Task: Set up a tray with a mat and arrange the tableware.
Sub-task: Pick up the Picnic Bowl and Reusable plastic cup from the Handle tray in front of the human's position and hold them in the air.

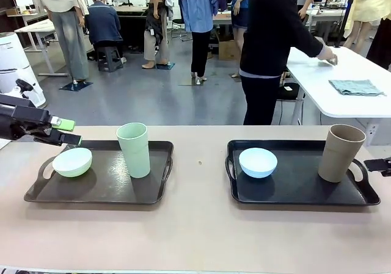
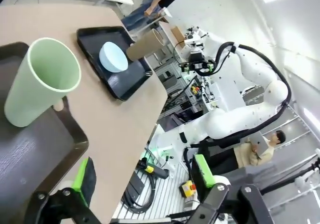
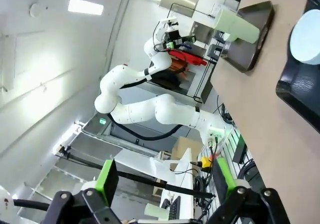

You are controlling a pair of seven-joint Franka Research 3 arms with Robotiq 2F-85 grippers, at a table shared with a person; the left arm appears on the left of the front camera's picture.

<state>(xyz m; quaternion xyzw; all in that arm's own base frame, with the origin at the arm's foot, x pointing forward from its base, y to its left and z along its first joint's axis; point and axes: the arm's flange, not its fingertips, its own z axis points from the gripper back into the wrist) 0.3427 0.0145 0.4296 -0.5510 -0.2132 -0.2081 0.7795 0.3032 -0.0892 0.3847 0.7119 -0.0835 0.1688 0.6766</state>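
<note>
Two black trays lie on the tan table. The left tray (image 1: 98, 191) holds a pale green bowl (image 1: 72, 162) and an upright pale green cup (image 1: 134, 150). On the right tray (image 1: 299, 191) sit a pale blue bowl (image 1: 258, 162) and a brown cup (image 1: 340, 153). My left gripper (image 1: 68, 132) hovers open just above and behind the green bowl; its wrist view shows the green cup (image 2: 42, 82) close by and nothing between the fingers (image 2: 85, 176). My right gripper (image 1: 379, 165) is well above the table, off to the right of the right tray, its fingers (image 3: 107, 176) spread with nothing between them.
A person in dark clothes stands beyond the table, one hand on a white side table (image 1: 342, 97) that carries a folded grey-green cloth (image 1: 357, 88). Bare tabletop (image 1: 198, 182) separates the two trays and runs along the front edge.
</note>
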